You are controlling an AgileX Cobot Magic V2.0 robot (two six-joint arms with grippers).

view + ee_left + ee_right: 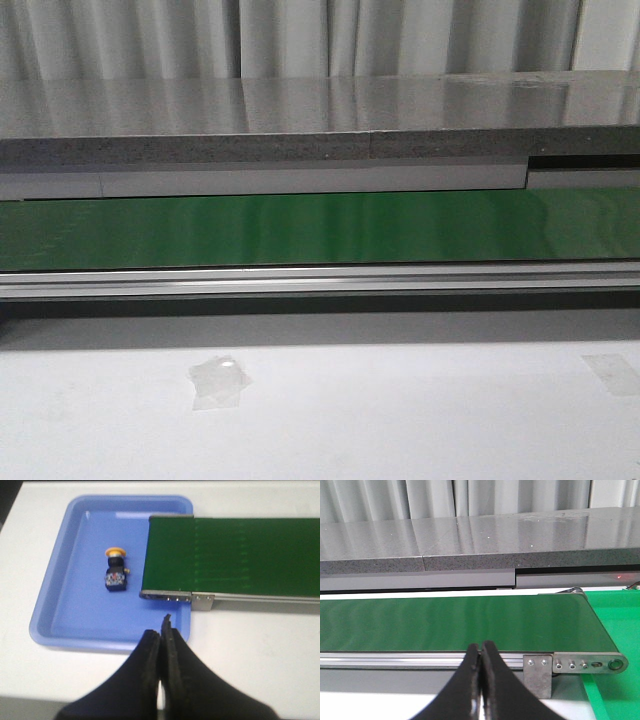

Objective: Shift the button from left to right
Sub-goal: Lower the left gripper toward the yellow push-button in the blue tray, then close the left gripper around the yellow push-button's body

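Observation:
The button (115,571) lies on its side in a blue tray (55,615), yellow cap pointing away from my left gripper, black body toward it. My left gripper (162,630) hovers over the tray's near rim, shut and empty, well short of the button. My right gripper (481,650) is also shut with nothing in it, in front of the conveyor's aluminium rail near the belt's right end. Neither gripper nor the button appears in the front view.
A green conveyor belt (320,228) runs across the table; its left end (167,596) overlaps the blue tray. A green tray (615,630) sits under the belt's right end (590,662). A grey shelf (300,120) runs behind. Clear tape patches (220,382) lie on the white table.

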